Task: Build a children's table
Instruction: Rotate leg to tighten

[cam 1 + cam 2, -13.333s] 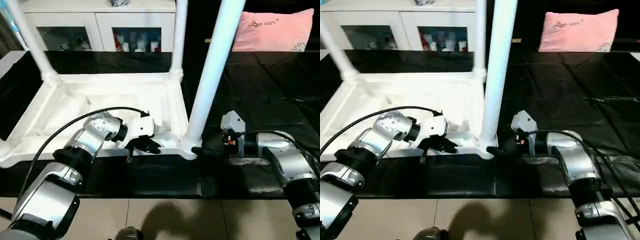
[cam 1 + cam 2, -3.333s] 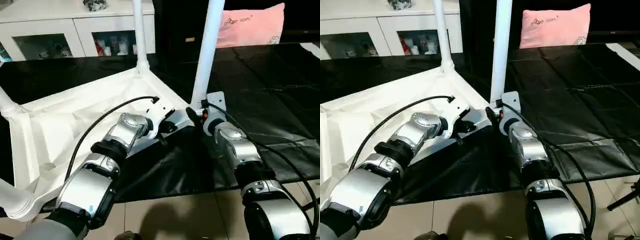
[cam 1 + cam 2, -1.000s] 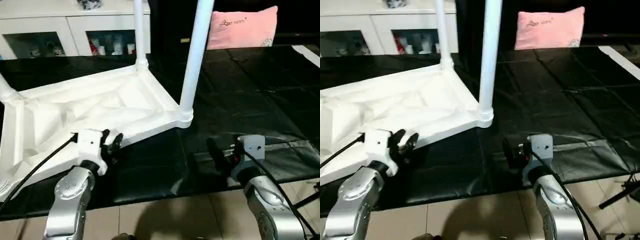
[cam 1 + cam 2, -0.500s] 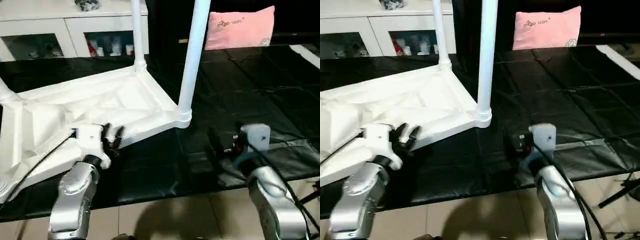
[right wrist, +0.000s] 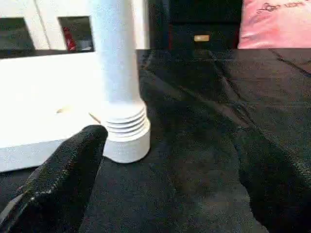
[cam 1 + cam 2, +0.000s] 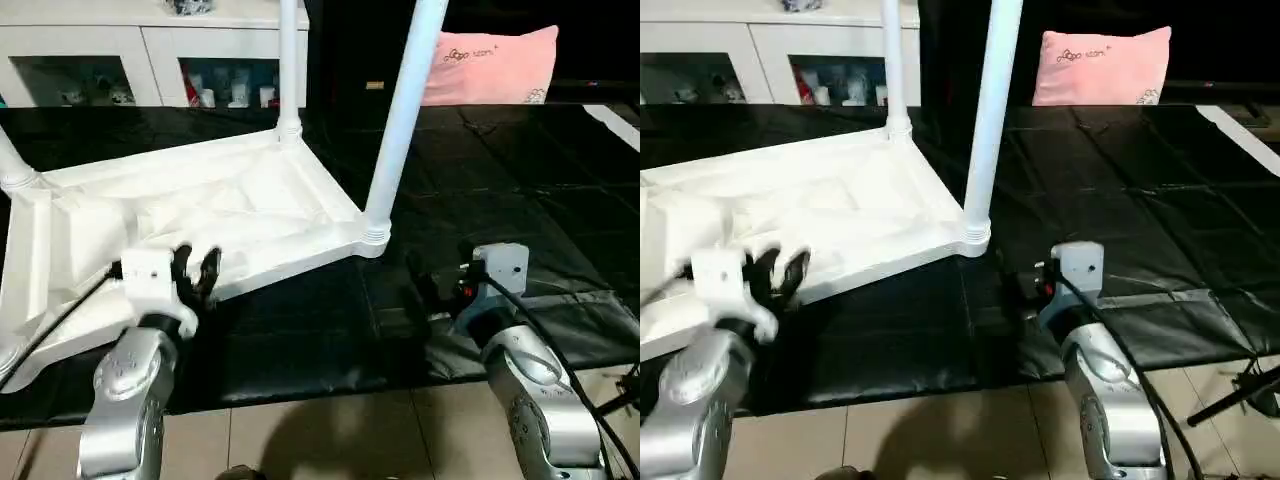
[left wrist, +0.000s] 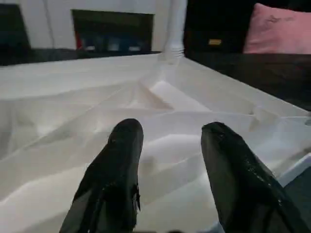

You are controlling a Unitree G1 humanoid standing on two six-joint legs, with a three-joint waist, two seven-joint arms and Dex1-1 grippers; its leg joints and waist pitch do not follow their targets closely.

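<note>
On the black mat, upside-down white table with legs sticking up, left gripper at seven o'clock by its near edge, jaws half apart and empty, right gripper at five o'clock near the corner leg, jaws wide apart, empty.

The upturned tabletop is plain white with a ribbed underside, and its legs are white too. It lies on a glossy black sheet. A pink pillow carries dark lettering. The cabinet is white. Both forearms are silver with black fingers.
</note>
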